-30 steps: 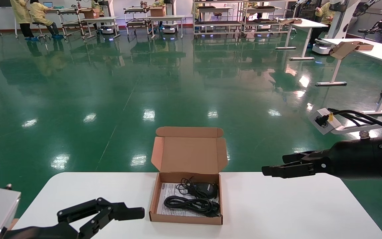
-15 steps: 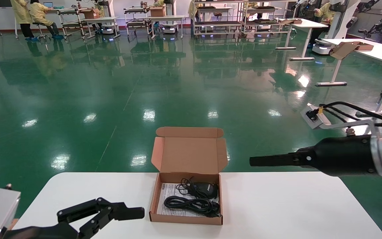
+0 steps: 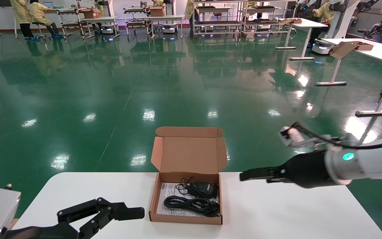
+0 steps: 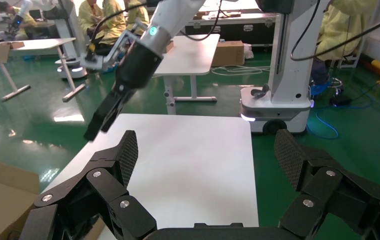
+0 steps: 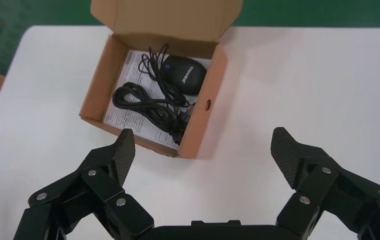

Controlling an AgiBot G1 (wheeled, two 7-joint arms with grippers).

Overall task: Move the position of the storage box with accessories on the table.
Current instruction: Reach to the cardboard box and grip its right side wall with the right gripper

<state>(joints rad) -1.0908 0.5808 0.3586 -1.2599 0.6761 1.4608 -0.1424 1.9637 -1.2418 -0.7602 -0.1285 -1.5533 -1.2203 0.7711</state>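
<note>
- Right gripper (image 3: 244, 175): fingers spread wide, grasping nothing; it hangs above the table's far edge, just to the right of the storage box (image 3: 186, 199), not touching it.
- Storage box: lies at the middle of the table's far side, near wall well back from the table's near edge, with its hinged lid (image 3: 189, 153) standing upright on the far side, past the table's far edge.
- Contents: a coiled black cable (image 5: 150, 102) and a black adapter (image 5: 183, 74) rest on a white printed sheet (image 5: 127, 107) that covers the box floor.
- Left gripper (image 3: 124, 212): released and empty, high over the table's near left corner, fingertips well above and to the left of the box.
</note>
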